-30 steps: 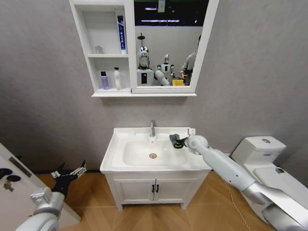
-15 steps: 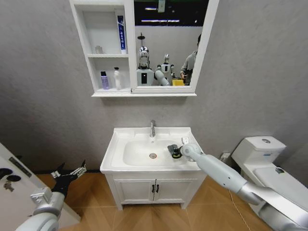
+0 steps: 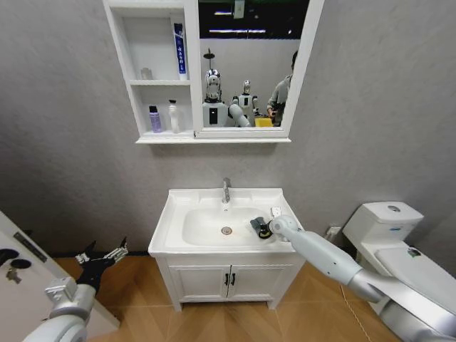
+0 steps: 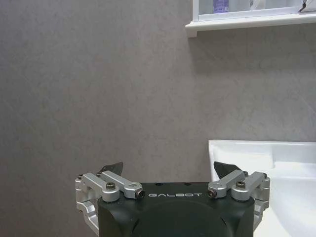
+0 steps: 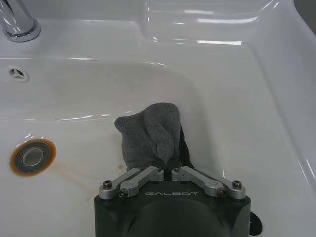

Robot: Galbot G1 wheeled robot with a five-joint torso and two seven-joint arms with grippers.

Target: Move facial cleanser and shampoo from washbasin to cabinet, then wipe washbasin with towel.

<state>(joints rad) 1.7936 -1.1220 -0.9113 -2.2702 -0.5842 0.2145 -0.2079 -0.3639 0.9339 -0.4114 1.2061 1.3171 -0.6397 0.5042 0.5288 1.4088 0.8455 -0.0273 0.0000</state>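
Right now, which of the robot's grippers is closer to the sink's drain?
The right gripper: shut on the towel inside the washbasin bowl, beside the drain. The left gripper hangs open, low beside the basin unit.

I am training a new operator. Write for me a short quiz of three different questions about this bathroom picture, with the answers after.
1. True or false: the right hand presses the towel inside the washbasin bowl.
2. Where is the left hand? A) on the tap B) low beside the washbasin, open C) in the cabinet
3. Fill in: two bottles stand on the ____ shelf of the cabinet.

Key: 1 true; 2 B; 3 bottom.
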